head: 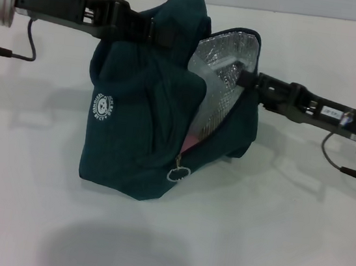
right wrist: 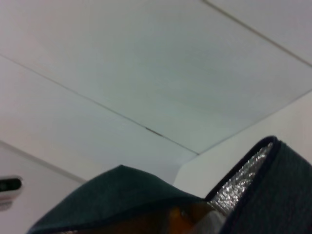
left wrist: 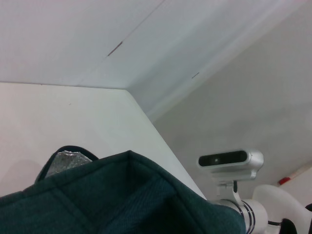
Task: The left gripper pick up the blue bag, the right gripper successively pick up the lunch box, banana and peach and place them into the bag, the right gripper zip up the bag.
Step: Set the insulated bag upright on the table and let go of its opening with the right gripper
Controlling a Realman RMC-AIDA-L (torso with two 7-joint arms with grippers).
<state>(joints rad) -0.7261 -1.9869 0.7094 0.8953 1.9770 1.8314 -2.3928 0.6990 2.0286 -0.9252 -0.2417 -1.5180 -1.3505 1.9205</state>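
White table (head: 267,250), plain wall behind. The blue bag (head: 138,134) stands mid-table; left gripper (head: 153,30) is clamped on its top, and the right gripper (head: 237,75) reaches into the foil mouth, where I can't tell its fingers. My left and right wrist views each catch a silver camera (left wrist: 230,160).

Look at the counter (head: 267,250): it is a plain white surface filling the head view, and you will see only one thing resting directly on it, the blue bag (head: 138,134), near the centre. The bag's base sits on the counter with its mouth gaping toward 3 o'clock, and its ring zipper pull (head: 178,170) hangs at the bag's front, toward 6 o'clock.
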